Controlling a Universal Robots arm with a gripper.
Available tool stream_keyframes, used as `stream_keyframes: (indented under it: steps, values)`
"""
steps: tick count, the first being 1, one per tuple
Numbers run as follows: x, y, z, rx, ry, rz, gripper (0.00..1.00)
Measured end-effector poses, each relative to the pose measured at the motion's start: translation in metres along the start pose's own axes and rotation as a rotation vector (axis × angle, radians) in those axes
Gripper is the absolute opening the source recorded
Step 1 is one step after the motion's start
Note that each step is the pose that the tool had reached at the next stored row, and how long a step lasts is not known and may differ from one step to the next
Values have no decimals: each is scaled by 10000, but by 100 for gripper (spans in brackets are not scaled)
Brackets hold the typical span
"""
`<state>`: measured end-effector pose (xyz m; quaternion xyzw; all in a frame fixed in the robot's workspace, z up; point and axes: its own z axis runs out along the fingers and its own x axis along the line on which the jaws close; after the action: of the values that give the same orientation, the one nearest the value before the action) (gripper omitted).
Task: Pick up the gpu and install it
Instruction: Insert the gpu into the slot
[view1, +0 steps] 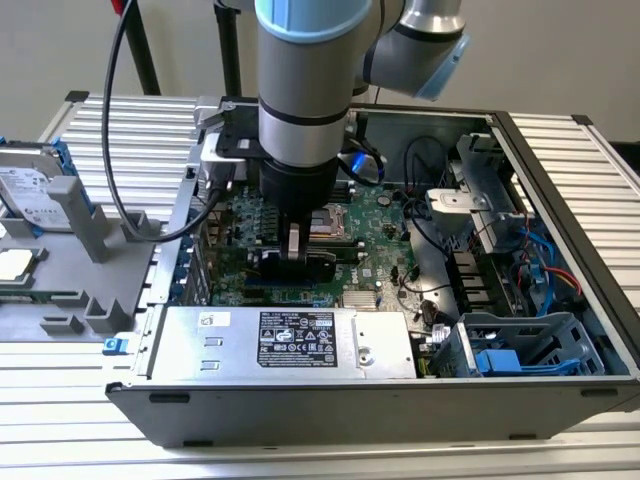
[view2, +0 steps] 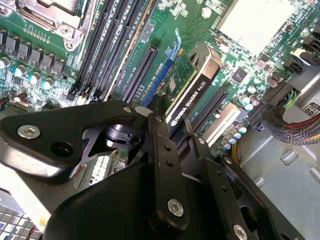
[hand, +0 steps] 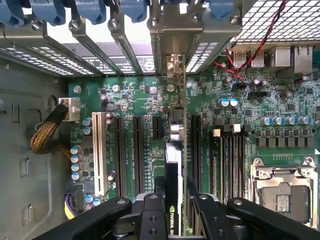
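Where the second wrist view looks down past the black linkage, the end effector (view2: 172, 131) is clamped narrow on the gpu (view2: 192, 87), its fingers (view2: 159, 131) pressed to the card's two faces. That view gives the black shroud face and a strip of green board beside it, with the card standing on edge among the long slots of the motherboard (view2: 45, 60); a blue slot lies just beside the card's green side. The first wrist view sees the gpu (hand: 174, 170) edge-on instead, as a thin upright line between the fingers (hand: 155, 210), running away toward the chassis rear wall, where its silver bracket (hand: 174, 65) meets the row of slot covers (hand: 120, 35). A white slot (hand: 98, 150) and a CPU socket (hand: 280, 197) sit well apart on either side.

Exterior view: the arm (view1: 300, 90) comes down vertically into the open computer case (view1: 560, 150), wrist straight, end effector (view1: 293, 252) at the card (view1: 300, 266), which sits near the middle of the motherboard (view1: 375, 225). The power supply (view1: 285, 342) lies at 6 o'clock from the card, and blue drive cages (view1: 525, 350) at 4 o'clock. Beyond the case at 9 o'clock, a hard drive (view1: 30, 185) rests in a grey fixture (view1: 90, 260) on the slatted table (view1: 590, 140).
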<state>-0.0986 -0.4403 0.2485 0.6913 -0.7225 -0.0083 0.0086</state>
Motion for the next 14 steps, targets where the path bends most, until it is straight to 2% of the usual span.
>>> stream_keyframes:
  steps: [14]
  values:
    - [0,9,29,3,-1,-6,0]
